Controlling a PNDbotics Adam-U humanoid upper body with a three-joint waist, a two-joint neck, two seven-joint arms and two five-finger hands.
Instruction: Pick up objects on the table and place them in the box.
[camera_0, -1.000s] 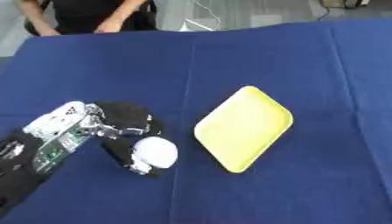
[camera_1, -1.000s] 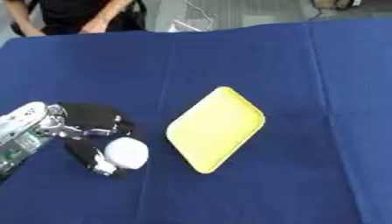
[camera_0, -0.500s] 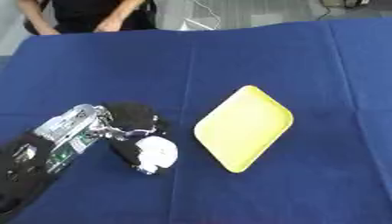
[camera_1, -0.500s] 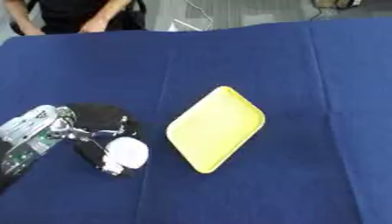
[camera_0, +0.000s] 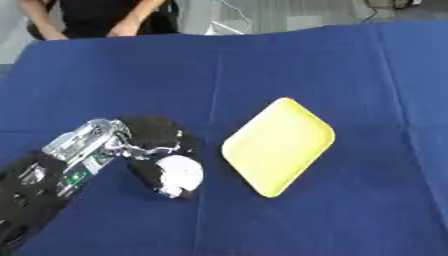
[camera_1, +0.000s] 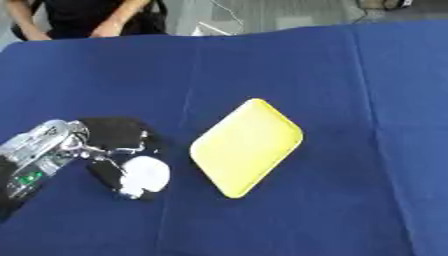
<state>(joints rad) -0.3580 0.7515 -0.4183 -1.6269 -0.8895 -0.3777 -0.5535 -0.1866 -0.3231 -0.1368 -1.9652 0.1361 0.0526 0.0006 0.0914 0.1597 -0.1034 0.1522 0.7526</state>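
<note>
Now | left hand (camera_0: 156, 150) grasping white round object (camera_0: 178, 173) | yellow tray (camera_0: 280, 145) beside | no readable writing

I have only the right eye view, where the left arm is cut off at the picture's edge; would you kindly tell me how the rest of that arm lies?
Observer: The left eye view shows more of the arm. It runs from the lower left corner up to the left hand, whose fingers curl round the white round object.
Operator: Thank you. Does that view show the right hand or a box outside my frame?
Observer: No, neither view shows them. The left eye view adds only more of the arm and blue cloth to the hand's left. The yellow tray lies to its right, apart from it.
</note>
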